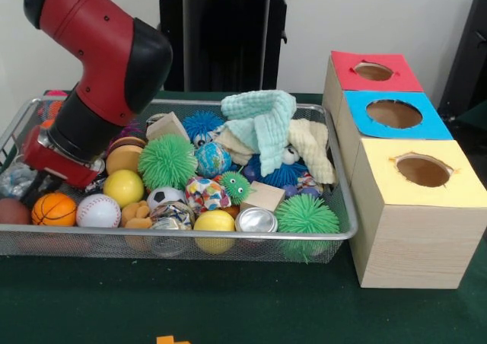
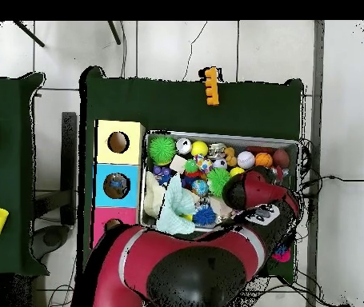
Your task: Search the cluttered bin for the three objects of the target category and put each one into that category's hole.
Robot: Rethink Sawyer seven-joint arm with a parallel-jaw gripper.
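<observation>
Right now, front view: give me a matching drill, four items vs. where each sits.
Items:
1. basketball
2. mint green cloth
3. silver can
4. yellow-topped box

Places:
A. draped on top of the pile
B. outside the bin, nearest the camera
C. bin's front left, beside the baseball
D. front wall, beside a green spiky ball

Pairs: 1-C, 2-A, 3-D, 4-B

Three holed boxes (image 1: 407, 199); one wire bin (image 1: 190, 241); two cloths (image 1: 262, 123).
</observation>
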